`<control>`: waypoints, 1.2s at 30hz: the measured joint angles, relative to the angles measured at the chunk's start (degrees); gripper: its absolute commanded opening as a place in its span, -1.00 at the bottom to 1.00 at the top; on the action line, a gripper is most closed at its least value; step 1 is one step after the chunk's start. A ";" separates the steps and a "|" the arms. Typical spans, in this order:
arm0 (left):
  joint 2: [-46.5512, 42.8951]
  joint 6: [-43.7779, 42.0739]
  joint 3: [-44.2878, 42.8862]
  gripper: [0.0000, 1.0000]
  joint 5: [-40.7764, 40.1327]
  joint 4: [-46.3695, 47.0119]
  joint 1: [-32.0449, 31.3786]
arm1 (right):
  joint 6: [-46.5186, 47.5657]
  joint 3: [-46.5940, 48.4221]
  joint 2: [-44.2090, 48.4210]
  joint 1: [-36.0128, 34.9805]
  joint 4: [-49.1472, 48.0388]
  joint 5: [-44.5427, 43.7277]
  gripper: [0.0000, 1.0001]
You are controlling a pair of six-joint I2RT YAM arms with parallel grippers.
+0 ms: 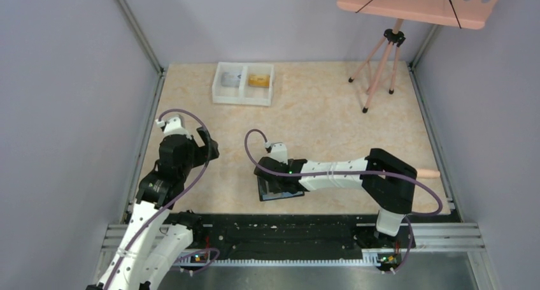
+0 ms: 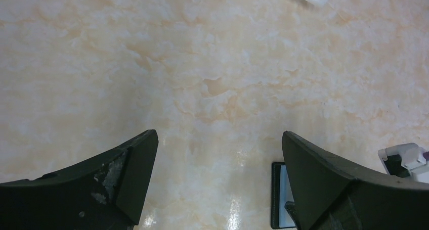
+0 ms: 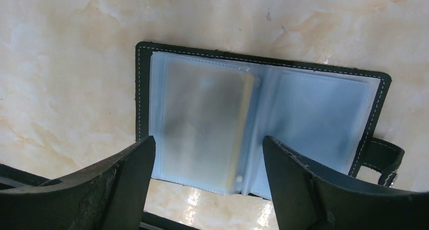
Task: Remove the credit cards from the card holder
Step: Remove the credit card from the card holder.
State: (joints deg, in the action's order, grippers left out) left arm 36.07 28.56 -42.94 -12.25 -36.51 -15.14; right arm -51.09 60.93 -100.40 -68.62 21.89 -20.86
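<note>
The card holder (image 3: 313, 108) lies open on the table, black-bordered with frosted blue-grey plastic sleeves; its strap sticks out to the right. One of the credit cards (image 3: 202, 113) shows dimly through the left sleeve, with a pale yellow edge by the spine. My right gripper (image 3: 208, 144) hangs open just above that sleeve's near edge, with nothing between its fingers. From above, the right gripper (image 1: 275, 178) covers most of the holder (image 1: 270, 197). My left gripper (image 2: 220, 136) is open over bare table to the holder's left, and the holder's corner (image 2: 280, 194) peeks past its right finger.
A white two-compartment tray (image 1: 244, 99) stands at the back, with an orange-gold card (image 1: 258, 81) in its right compartment and a pale item in the left. A pink tripod (image 1: 381, 64) stands back right. Grey walls enclose the table. A black rail runs along the near edge.
</note>
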 measured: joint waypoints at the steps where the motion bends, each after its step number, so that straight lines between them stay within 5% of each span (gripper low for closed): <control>1: 0.04 0.00 0.09 0.95 0.02 -0.02 0.00 | -0.11 0.79 -0.92 -0.17 0.81 -0.46 0.56; 19: 0.63 0.24 0.50 0.80 3.91 -0.11 0.00 | -0.59 5.03 -4.39 -1.09 5.09 -3.15 0.48; 36: 1.55 8.46 9.16 0.47 19.50 3.13 0.00 | -1.05 4.96 -4.61 -1.38 5.57 -4.52 0.17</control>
State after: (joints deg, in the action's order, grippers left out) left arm 37.63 37.01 -33.78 7.25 -33.39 -15.14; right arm -52.14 65.89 -105.01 -70.00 27.46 -25.39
